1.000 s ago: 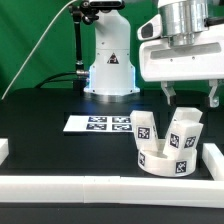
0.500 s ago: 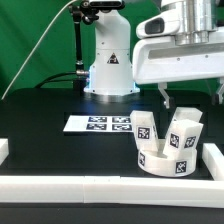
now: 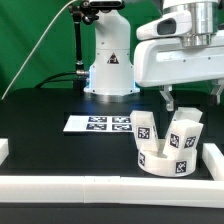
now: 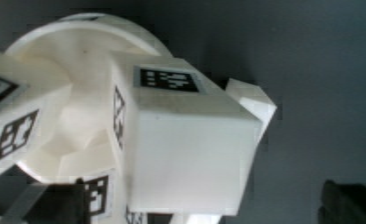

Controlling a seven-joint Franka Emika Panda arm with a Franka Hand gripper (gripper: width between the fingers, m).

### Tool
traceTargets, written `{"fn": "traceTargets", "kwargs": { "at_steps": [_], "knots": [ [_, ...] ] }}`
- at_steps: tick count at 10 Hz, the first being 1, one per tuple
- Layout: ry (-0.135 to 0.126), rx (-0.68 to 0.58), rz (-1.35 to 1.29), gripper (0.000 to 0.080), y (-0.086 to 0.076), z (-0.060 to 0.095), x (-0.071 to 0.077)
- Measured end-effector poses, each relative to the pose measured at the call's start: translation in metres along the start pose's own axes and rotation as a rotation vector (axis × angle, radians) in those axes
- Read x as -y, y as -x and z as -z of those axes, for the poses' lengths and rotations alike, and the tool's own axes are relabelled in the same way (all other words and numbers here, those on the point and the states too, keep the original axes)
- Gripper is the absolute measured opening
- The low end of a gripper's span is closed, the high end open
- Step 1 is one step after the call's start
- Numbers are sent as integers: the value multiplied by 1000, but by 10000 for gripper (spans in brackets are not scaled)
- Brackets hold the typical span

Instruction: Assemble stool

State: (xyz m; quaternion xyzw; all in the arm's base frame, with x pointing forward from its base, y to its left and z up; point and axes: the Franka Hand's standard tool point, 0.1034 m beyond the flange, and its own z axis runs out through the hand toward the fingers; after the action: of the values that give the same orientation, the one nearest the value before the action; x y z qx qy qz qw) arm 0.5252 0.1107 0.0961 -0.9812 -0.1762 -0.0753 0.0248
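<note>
The white stool seat (image 3: 163, 160) lies upside down near the exterior view's right, by the front rail. White tagged legs stand up out of it: one (image 3: 146, 128) on the left and two (image 3: 185, 131) on the right. My gripper (image 3: 192, 98) hangs just above the legs, open and empty, touching nothing. In the wrist view a blocky leg (image 4: 189, 140) with a square tag fills the middle, with the seat (image 4: 64, 60) behind it. My gripper (image 4: 198, 208) has its dark fingers (image 4: 354, 200) on either side of the leg, apart from it.
The marker board (image 3: 100, 124) lies flat on the black table left of the stool. White border rails run along the front (image 3: 90, 186) and right (image 3: 213, 158). The robot base (image 3: 108, 65) stands behind.
The gripper has turned almost in place above the legs. The stool parts have not moved.
</note>
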Motion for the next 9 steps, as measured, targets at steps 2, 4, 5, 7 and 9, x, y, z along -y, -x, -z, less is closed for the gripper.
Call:
{"fn": "traceTargets", "kwargs": {
  "at_steps": [2, 4, 5, 7, 9],
  "knots": [
    [19, 22, 257, 649, 3, -1, 3],
    [31, 33, 424, 649, 4, -2, 3],
    [36, 38, 491, 649, 4, -2, 3],
    [46, 51, 667, 649, 5, -3, -1],
    [62, 69, 835, 649, 5, -3, 0]
  ]
}}
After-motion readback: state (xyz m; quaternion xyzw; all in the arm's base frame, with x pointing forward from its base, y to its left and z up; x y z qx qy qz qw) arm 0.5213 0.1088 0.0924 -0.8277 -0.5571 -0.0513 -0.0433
